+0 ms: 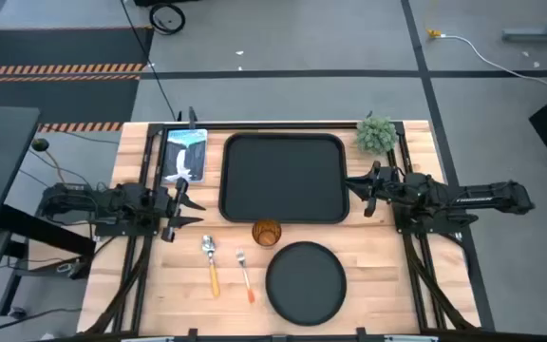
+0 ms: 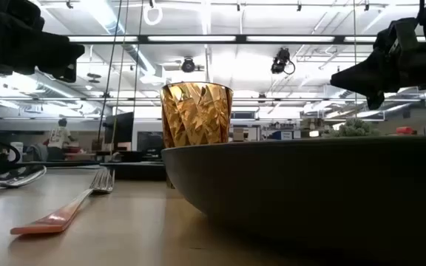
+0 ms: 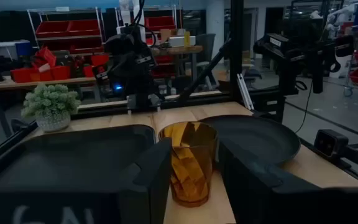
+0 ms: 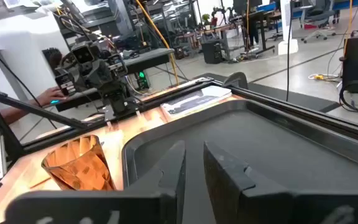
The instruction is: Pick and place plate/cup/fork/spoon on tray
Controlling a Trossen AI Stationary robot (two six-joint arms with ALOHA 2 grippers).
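Observation:
The black tray [image 1: 283, 179] lies at the table's middle, toward the far side. The amber cup [image 1: 267, 233] stands upright on the wood just near of the tray, and also shows in the left wrist view [image 3: 188, 162]. The round black plate [image 1: 306, 280] lies near of the cup. The spoon [image 1: 210, 261] and the fork [image 1: 245, 274] lie flat left of the plate. My left gripper [image 1: 186, 203] is open and empty, left of the tray and pointing at the cup. My right gripper [image 1: 356, 190] is open a little and empty at the tray's right edge.
A small green plant [image 1: 376, 135] stands at the far right corner. A blue-and-white card [image 1: 184, 155] lies left of the tray. Bare wood [image 1: 397, 275] shows right of the plate. The table's frame rails run along both sides.

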